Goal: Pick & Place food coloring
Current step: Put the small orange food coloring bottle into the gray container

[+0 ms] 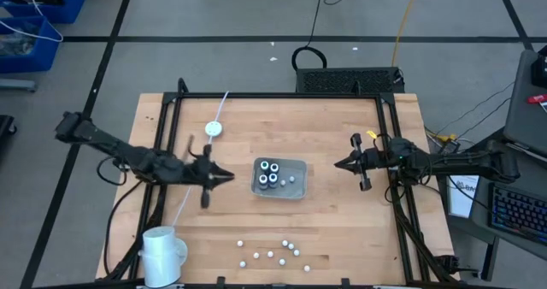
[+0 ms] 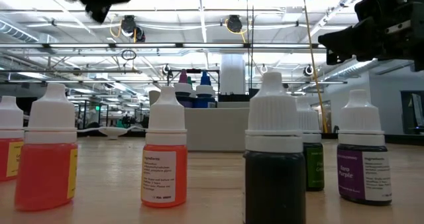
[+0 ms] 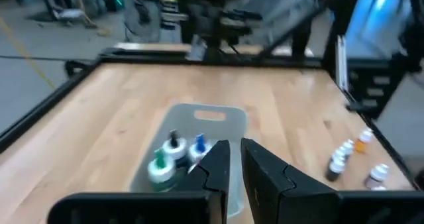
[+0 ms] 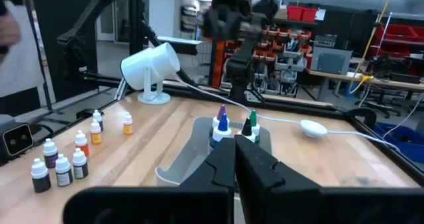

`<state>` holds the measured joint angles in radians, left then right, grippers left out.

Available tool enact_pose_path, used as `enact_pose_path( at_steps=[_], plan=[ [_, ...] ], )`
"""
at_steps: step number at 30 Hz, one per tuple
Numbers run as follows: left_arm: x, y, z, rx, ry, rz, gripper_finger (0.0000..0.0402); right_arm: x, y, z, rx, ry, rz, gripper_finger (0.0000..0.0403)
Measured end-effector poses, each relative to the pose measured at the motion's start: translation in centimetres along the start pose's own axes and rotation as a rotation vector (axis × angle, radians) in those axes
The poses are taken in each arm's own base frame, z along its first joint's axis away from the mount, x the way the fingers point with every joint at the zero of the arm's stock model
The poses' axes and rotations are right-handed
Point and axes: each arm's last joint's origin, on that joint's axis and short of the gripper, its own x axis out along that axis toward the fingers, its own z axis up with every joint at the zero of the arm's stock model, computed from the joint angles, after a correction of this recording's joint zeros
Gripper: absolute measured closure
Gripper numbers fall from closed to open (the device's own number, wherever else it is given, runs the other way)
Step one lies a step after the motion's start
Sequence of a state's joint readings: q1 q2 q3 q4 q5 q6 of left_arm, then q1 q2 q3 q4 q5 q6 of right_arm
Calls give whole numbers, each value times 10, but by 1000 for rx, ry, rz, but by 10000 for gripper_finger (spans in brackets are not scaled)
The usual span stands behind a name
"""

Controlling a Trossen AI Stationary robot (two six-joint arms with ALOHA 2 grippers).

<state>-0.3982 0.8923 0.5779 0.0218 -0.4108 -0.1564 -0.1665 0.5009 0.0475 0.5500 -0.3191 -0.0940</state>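
Tray (image 1: 295,190) sits mid-table, grey, between the two arms. Four bottles (image 1: 270,173) stand upright inside it, bunched toward the left arm's end; the rest of the tray floor is bare apart from two small pale items I can't make out.

Left gripper (image 1: 229,177) hangs just beside the tray's left edge, apart from it, pointed at it. In its wrist view the fingers (image 3: 215,168) are nearly together with only a thin gap, nothing between them; tray and bottles (image 3: 173,156) lie straight ahead.

Right gripper (image 1: 337,163) is off the tray's right side, near but clear of it, also aimed at it. Its fingers (image 4: 222,161) are close together and hold nothing; bottle tops (image 4: 222,126) show just beyond the tips.

Loose bottles (image 1: 278,253) are scattered along the table's near edge, well apart from the tray; the low view shows them close up, white caps over orange, dark, green and purple bodies (image 2: 164,163).

White lamp (image 1: 162,252) stands at the near left corner. White disc (image 1: 214,128) with a cord lies behind the left arm
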Motion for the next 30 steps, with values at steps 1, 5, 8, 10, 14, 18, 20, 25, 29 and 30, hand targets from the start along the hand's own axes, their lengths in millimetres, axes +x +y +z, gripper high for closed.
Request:
enact_pose_path(
  at_steps=[1, 5, 8, 10, 14, 18, 20, 25, 29, 30],
  plan=[
    [6, -7, 8, 13, 42, 5, 357, 0, 0, 0, 1, -1, 0, 403],
    [34, -37, 30, 72, 223, 57, 357, 0, 0, 1, 15, -6, -1, 403],
    [55, -62, 38, 126, 353, 54, 355, 0, 0, 0, 29, -2, -1, 403],
    [68, -79, 37, 158, 459, 25, 346, 0, 0, 0, 31, 4, 0, 403],
    [91, -112, 34, 233, 622, -25, 302, 0, 0, -1, 56, 10, 1, 403],
    [111, -141, 31, 236, 687, -83, 239, 0, 0, -1, 63, 11, 1, 403],
    [119, -154, 28, 235, 717, -139, 210, 0, 0, -1, 62, 11, 1, 403],
    [126, -177, 12, 158, 825, -279, 161, 0, 0, -1, 62, 14, 2, 403],
    [126, -180, 0, 155, 889, -248, 145, 0, 0, -2, 63, 19, 2, 403],
    [126, -179, -3, 155, 907, -228, 143, 0, 0, -2, 63, 20, 2, 403]
  ],
)
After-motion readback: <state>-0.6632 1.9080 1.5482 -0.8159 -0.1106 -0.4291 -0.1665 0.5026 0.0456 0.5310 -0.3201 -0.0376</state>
